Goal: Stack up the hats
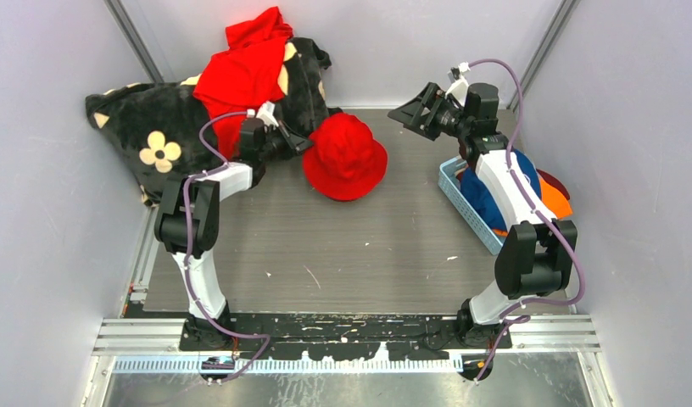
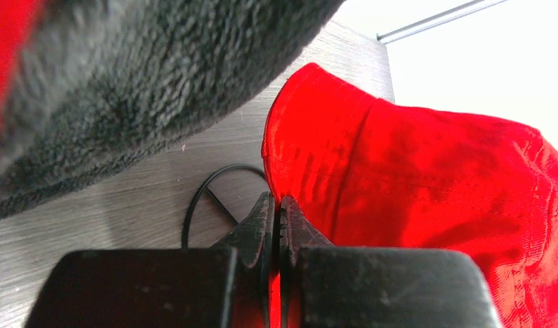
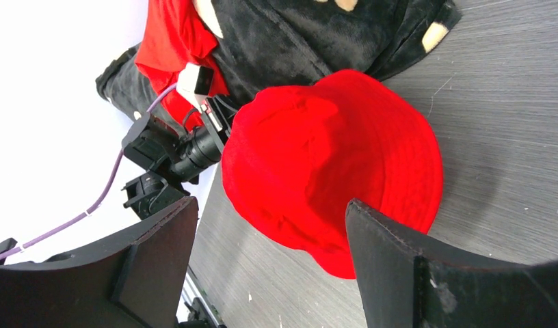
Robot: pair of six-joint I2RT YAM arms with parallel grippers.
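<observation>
Left pincer (image 2: 277, 202): clenched. Its wrist view shows both fingers pressed together on a fold of red cloth, the brim edge of the red hat (image 2: 433, 184). The rest of that hat lies directly ahead of the fingertips and to their right, resting on the table (image 1: 326, 254), crown up. To the left of this pincer and above it in the wrist view hangs the black blanket (image 2: 126, 89), very close. In the overhead view the blanket, with its cream flowers, spreads out behind this pincer, and the red garment (image 1: 245, 72) lies on top of it, further off.

Right pincer (image 3: 271, 205): released, fingers wide apart, nothing between them. It is raised above the table and points at the red hat, which lies ahead of and below its fingers, apart from them. Beyond the hat the wrist view shows the left pincer at the hat's far brim, then the blanket and red garment.

Behind the right pincer, under its forearm, stands a blue basket (image 1: 465, 208). It holds a blue hat (image 1: 495, 191). An orange hat (image 1: 559, 203) and a maroon hat (image 1: 553, 181) show on the forearm's other side.
</observation>
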